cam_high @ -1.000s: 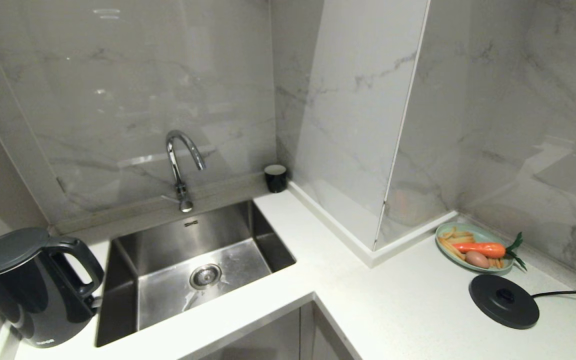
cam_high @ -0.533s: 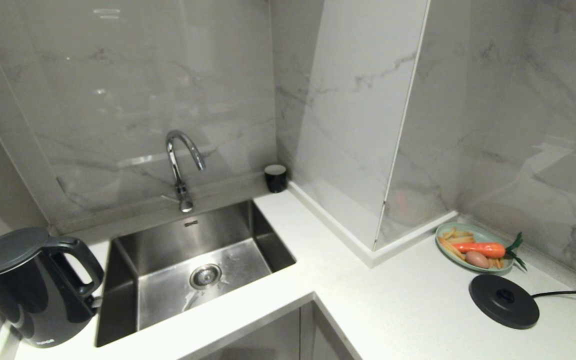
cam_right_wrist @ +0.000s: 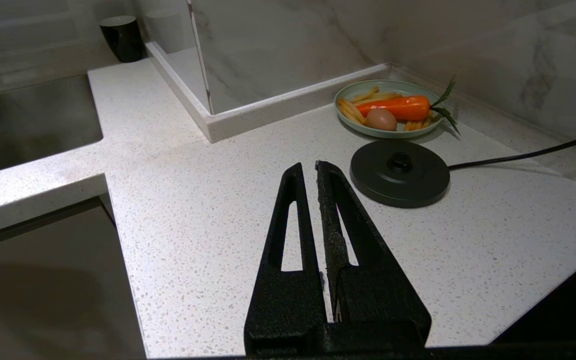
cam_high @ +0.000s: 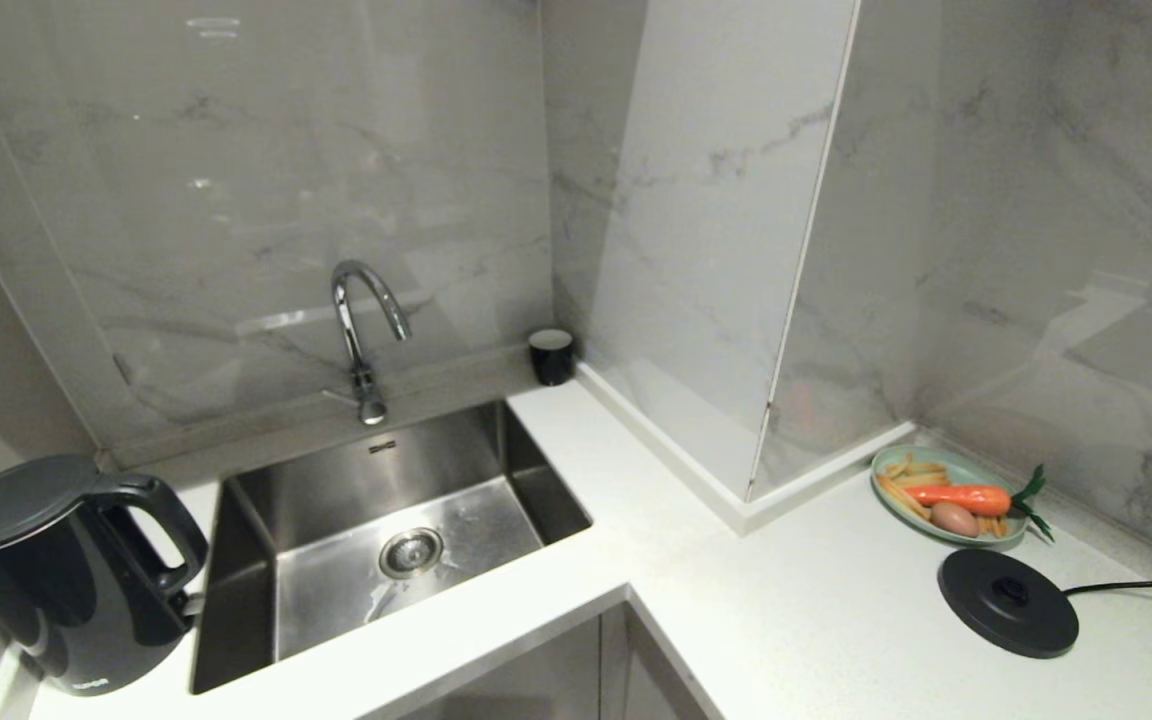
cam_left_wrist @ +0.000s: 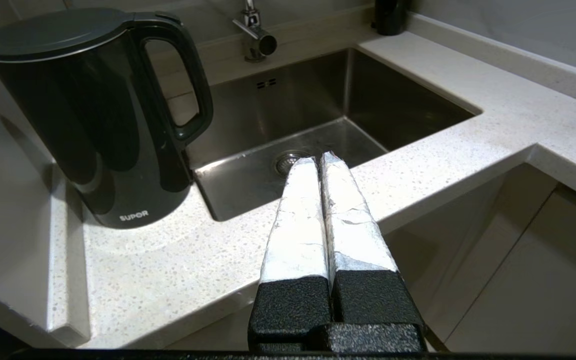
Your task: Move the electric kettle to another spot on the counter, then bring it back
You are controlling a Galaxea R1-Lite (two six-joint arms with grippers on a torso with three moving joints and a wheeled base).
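The glossy black electric kettle [cam_high: 46,570] stands upright on the white speckled counter [cam_high: 816,620] at the far left, beside the sink, its loop handle [cam_left_wrist: 188,75] turned toward the basin. Its lid is down. My left gripper [cam_left_wrist: 318,159] hangs in front of the counter's front edge, to the right of the kettle [cam_left_wrist: 93,115] and apart from it, shut with nothing between its taped fingers. My right gripper [cam_right_wrist: 308,167] hovers over the counter [cam_right_wrist: 208,210] on the right side, shut and empty. Neither arm shows in the head view.
A steel sink [cam_high: 386,530] with a curved tap [cam_high: 361,330] lies right of the kettle. The round black corded base disc [cam_high: 1008,603] sits at the right, behind it a green plate [cam_high: 946,485] of toy food. A black cup [cam_high: 551,356] stands in the back corner.
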